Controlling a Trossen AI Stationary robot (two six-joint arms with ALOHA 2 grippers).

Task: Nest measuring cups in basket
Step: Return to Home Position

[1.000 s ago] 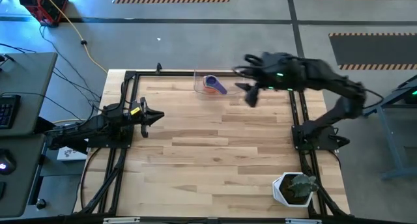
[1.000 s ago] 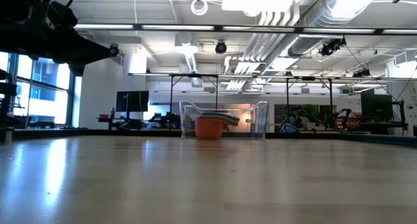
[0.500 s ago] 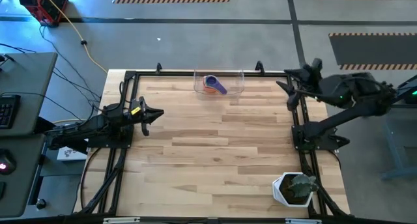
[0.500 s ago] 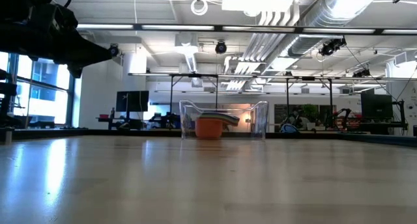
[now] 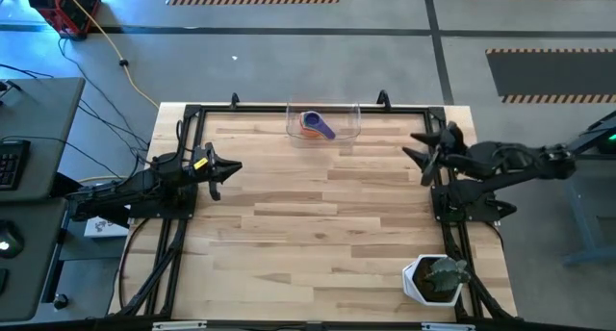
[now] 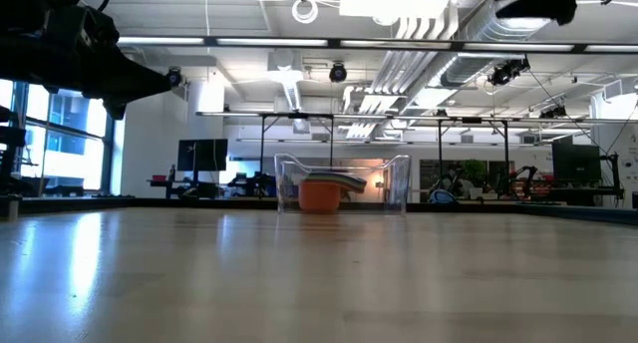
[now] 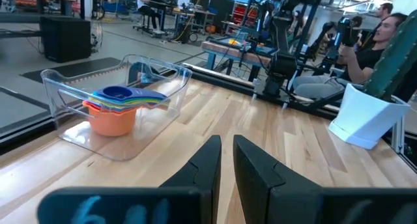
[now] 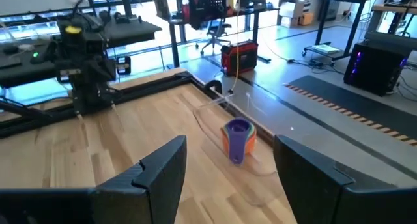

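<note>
The wooden table (image 5: pixel 318 225) is bordered by black frame rails (image 5: pixel 446 235), and a white plant pot (image 5: pixel 421 281) holding a small green plant stands at its near right corner, well apart from everything else. A keyboard (image 5: pixel 8 164) lies on a desk off the table's left side, and in the left wrist view a person (image 7: pixel 376 36) sits beyond the table's right side. Only bare boards lie between either arm and the basket (image 5: pixel 348 129), a clear rectangular bin with rounded corners at the middle of the table's far edge. The left gripper (image 5: pixel 231 170) rests over the left side of the table, its fingers drawn to a narrow slit. The right gripper (image 5: pixel 416 146) hangs at the right edge, its fingers partly open and holding nothing. The measuring cups (image 5: pixel 312 125) stand nested as one upright stack inside the basket, left of its centre. The orange cup (image 7: pixel 112 122) forms the broad base, and the purple cup (image 8: pixel 237 127) sits on top. Between them the flat handles of the others fan out in yellow, green and blue bands, all pointing much the same way.
</note>
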